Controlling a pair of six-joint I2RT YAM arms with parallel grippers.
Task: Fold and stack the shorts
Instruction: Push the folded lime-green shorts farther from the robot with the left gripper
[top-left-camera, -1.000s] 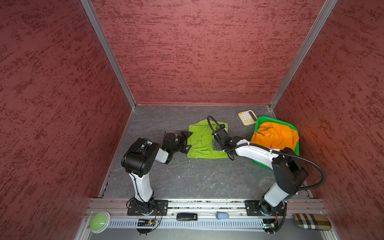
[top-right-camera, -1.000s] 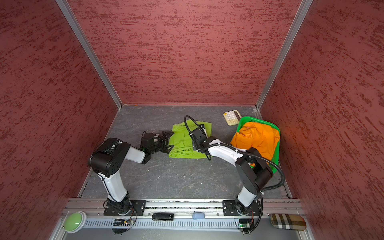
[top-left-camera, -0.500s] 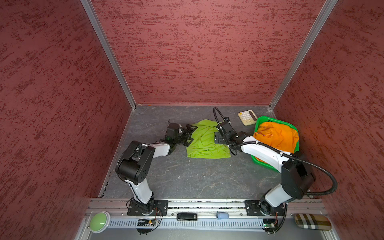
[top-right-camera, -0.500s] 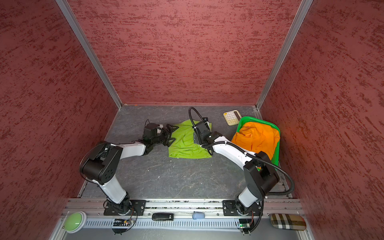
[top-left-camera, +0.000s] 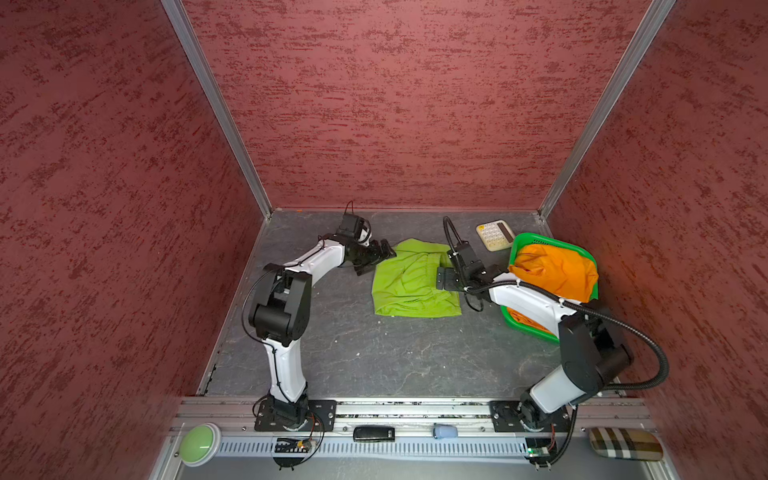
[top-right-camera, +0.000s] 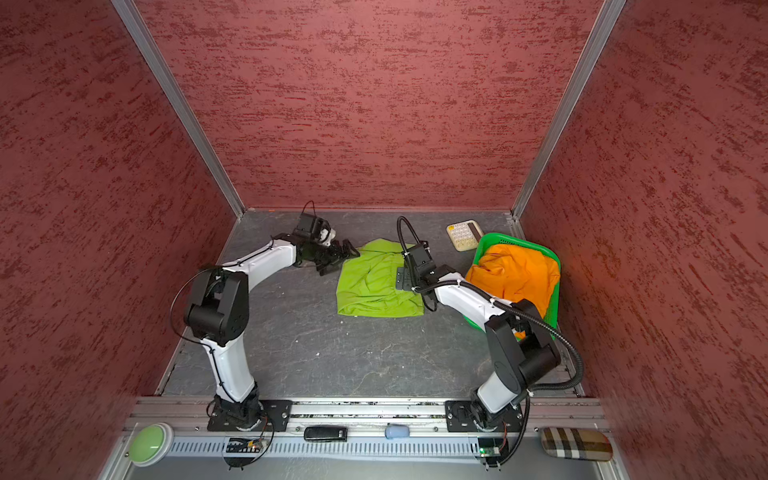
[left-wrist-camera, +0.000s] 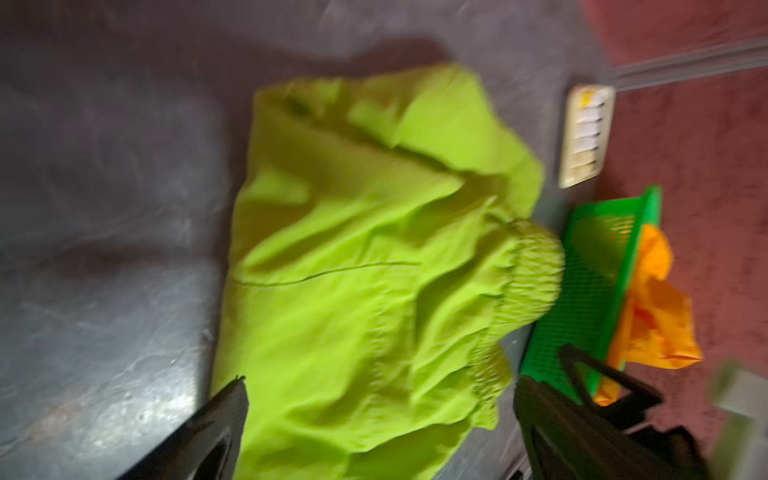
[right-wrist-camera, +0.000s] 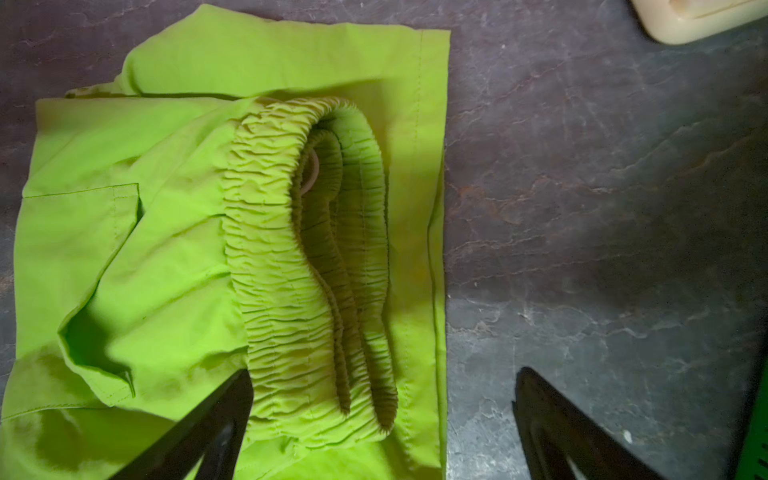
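The lime green shorts (top-left-camera: 411, 286) (top-right-camera: 374, 291) lie folded on the dark table, the gathered waistband (right-wrist-camera: 291, 257) doubled on top near their right edge. My left gripper (top-left-camera: 376, 259) (top-right-camera: 338, 260) (left-wrist-camera: 380, 382) is open at the shorts' far left corner, holding nothing; the left wrist view is blurred. Over the right edge and the waistband my right gripper (top-left-camera: 446, 280) (top-right-camera: 403, 279) (right-wrist-camera: 384, 374) stands open and empty. The orange shorts (top-left-camera: 557, 270) (top-right-camera: 515, 270) (left-wrist-camera: 652, 316) are heaped in the green basket (top-left-camera: 536, 241) (top-right-camera: 498, 239) (left-wrist-camera: 582, 291) at the right.
A cream calculator (top-left-camera: 494, 235) (top-right-camera: 464, 235) (left-wrist-camera: 586, 137) lies at the back, between the shorts and the basket. Red walls close in three sides. On the front rail sit a green button (top-left-camera: 199, 444), a black device (top-left-camera: 373, 433) and a plaid case (top-left-camera: 625, 444).
My left arm has stretched out, carrying its gripper away from the front to the shorts' far left corner. The right gripper shifted only a little over the right edge. Both stayed open.
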